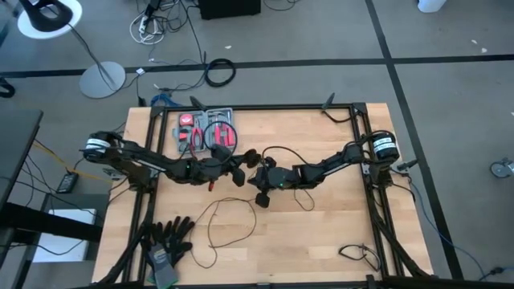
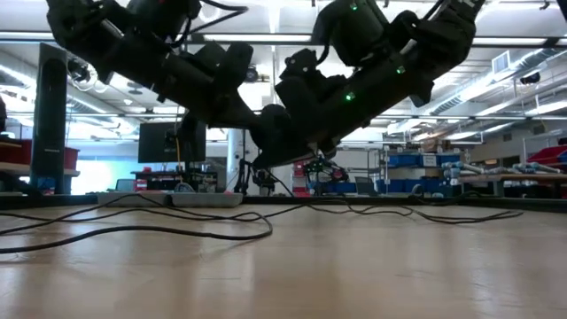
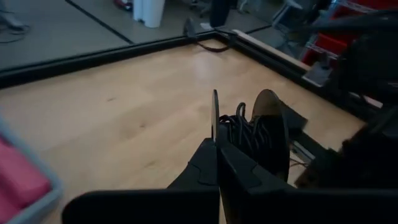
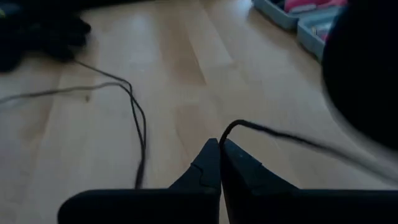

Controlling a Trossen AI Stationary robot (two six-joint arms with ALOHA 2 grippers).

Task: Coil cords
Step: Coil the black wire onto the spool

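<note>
Two arms: both reached in over the middle of the wooden table [image 1: 321, 233], meeting near its centre in the high view.
Left pincer [image 3: 217, 134]: its fingers were pressed together, clamped on the thin end disc of a spool of black wire [image 3: 245, 134]; the turns of that spool stood just past the fingertips in the left wrist view.
Right pincer [image 4: 221, 144]: its fingers met at the tips, pinching a strand of the wire that rose from between them and arched back toward its own arm.
Cords [image 1: 229, 215]: one long thin black wire; a slack loop lay on the table in front of the two pincers, trailing toward the near edge, and another arc curved behind the right arm.
Cords, low view: long strands [image 2: 133, 229] lay flat across the table beneath both raised arms.
Cords, right wrist view: two strands [image 4: 134, 102] ran side by side over the wood, apart from the pincer.
Wire's end disc: held between the left pincer's fingertips.
Tray [image 1: 206, 128]: grey, holding red-handled tools, at the far side of the table behind the left arm.
Gloves [image 1: 167, 238]: black, at the near left corner, right beside the wire loop.
</note>
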